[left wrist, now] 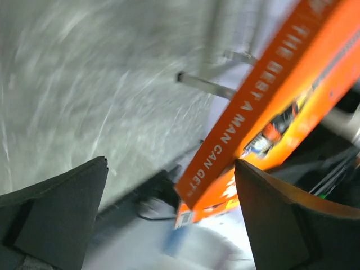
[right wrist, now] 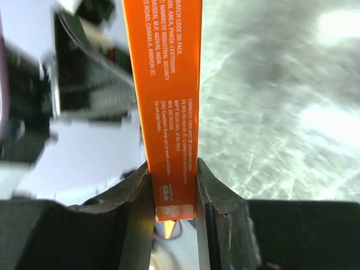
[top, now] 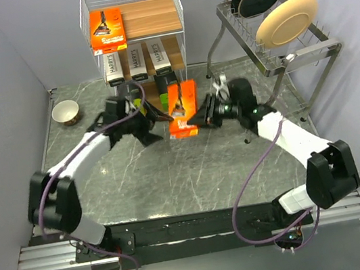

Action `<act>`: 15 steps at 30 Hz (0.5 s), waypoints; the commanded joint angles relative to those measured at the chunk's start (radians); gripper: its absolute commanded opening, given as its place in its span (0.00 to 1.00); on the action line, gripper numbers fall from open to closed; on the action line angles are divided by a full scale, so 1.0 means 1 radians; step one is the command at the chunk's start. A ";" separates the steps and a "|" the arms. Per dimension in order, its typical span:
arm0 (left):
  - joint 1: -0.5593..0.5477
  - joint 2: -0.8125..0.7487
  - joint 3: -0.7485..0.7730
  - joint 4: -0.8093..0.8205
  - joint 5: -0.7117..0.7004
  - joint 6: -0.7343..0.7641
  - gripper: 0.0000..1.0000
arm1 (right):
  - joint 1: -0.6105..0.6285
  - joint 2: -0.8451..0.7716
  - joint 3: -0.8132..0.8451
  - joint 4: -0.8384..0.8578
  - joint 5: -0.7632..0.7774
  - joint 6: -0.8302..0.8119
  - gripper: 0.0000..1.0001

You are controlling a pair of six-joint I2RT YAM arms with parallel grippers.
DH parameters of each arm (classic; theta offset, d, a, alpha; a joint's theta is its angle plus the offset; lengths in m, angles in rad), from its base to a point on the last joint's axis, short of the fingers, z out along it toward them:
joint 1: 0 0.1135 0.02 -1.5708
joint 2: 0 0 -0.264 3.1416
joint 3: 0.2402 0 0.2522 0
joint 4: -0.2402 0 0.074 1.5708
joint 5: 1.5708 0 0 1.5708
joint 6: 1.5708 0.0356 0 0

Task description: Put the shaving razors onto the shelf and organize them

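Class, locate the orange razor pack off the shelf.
Top view: the orange razor pack is over mid-table before the shelf, clamped in the right gripper, the open left gripper on its left.

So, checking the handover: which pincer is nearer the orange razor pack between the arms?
Right. The right pincer is shut on the orange razor pack, gripping its edge. The left pincer is open on its other side, the pack partly between its fingers, not clamped.
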 commanded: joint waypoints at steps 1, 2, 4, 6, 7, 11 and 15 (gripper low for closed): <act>0.007 -0.210 0.039 0.019 0.038 0.461 0.99 | 0.004 -0.057 0.235 -0.117 -0.292 -0.224 0.09; 0.007 -0.233 0.029 0.013 0.031 0.500 1.00 | 0.006 -0.054 0.300 -0.120 -0.337 -0.226 0.09; 0.005 -0.273 0.033 -0.023 0.037 0.612 0.99 | 0.004 -0.040 0.362 -0.112 -0.375 -0.202 0.09; 0.000 -0.294 0.041 -0.042 0.031 0.719 0.99 | -0.008 -0.005 0.446 -0.065 -0.423 -0.134 0.10; -0.003 -0.307 0.045 -0.051 0.025 0.756 1.00 | -0.014 0.010 0.479 -0.060 -0.426 -0.120 0.10; 0.000 -0.307 0.097 -0.154 -0.079 0.880 0.99 | -0.040 0.114 0.669 0.007 -0.420 -0.054 0.11; 0.003 -0.330 0.197 -0.200 -0.103 0.966 0.99 | -0.071 0.245 0.842 0.053 -0.401 0.024 0.11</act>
